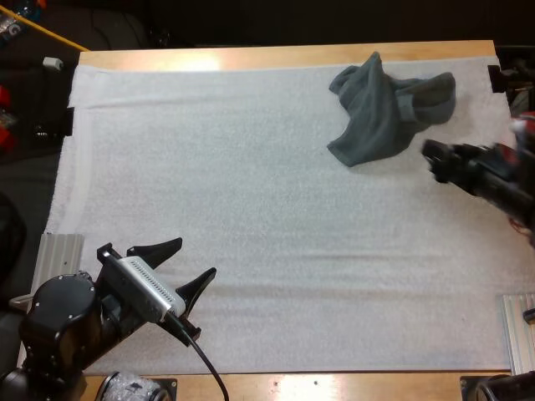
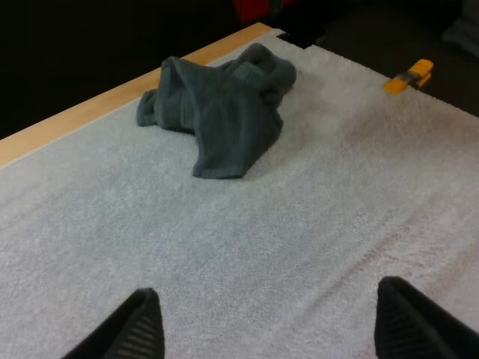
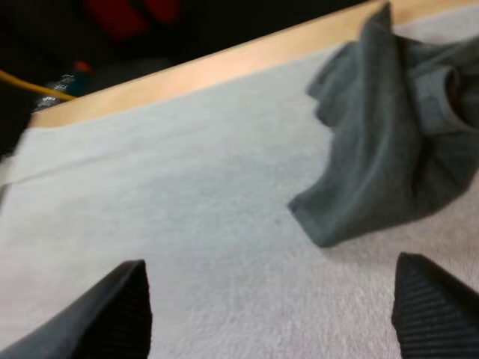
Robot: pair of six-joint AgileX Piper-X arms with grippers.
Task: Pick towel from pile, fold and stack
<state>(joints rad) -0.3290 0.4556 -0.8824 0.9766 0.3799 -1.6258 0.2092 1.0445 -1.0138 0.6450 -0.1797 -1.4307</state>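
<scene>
As you look down from the high view, the towel [image 1: 389, 109] lies crumpled in the far right part of the white mat [image 1: 251, 209], close to the far wooden edge of the tabletop [image 1: 251, 57]. Its long axis runs on a slant, from a broad flap pointing toward the near left up to a bunched end at the far right. A small peak of cloth sticks out toward the far edge. You see one dark grey-green piece, faintly ribbed, with soft folds and a thicker hem curling around the bunched end, while the flap lies flat on the mat.

Your left hand [image 1: 194, 256] sits near the mat's near left corner, well apart from the towel. Its two black fingers are spread wide and aimed across the mat toward the cloth, and it holds nothing.

Your right hand [image 3: 273, 329] is just beside the towel, on its near right side. From the right wrist view its fingers [image 3: 112, 314] stand wide apart and clear of the cloth, with the flap's tip just ahead of them, and it grips nothing. Neither hand's fingertips touch the mat.
</scene>
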